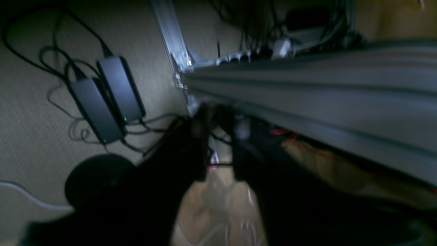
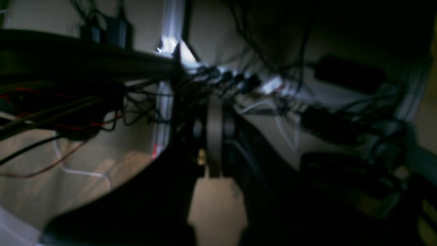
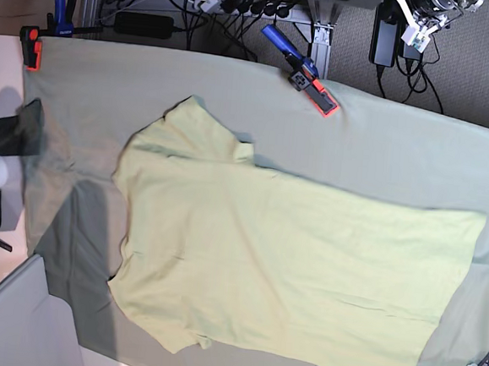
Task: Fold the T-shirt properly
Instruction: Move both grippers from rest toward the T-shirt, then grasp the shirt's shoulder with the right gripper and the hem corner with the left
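The pale yellow-green T-shirt lies spread flat on the grey-green table cloth. Its collar and sleeves are toward the left and its hem is at the right. Neither gripper is near it. In the left wrist view my left gripper points down at the floor behind the table. Its dark fingers stand apart with floor showing between them, and they hold nothing. In the right wrist view my right gripper also points at the floor. Its fingers are apart and empty.
A blue and orange clamp grips the cloth at the back edge, and another clamp holds the back left corner. Below the arms are two black power adapters, an aluminium frame rail, a power strip and tangled cables.
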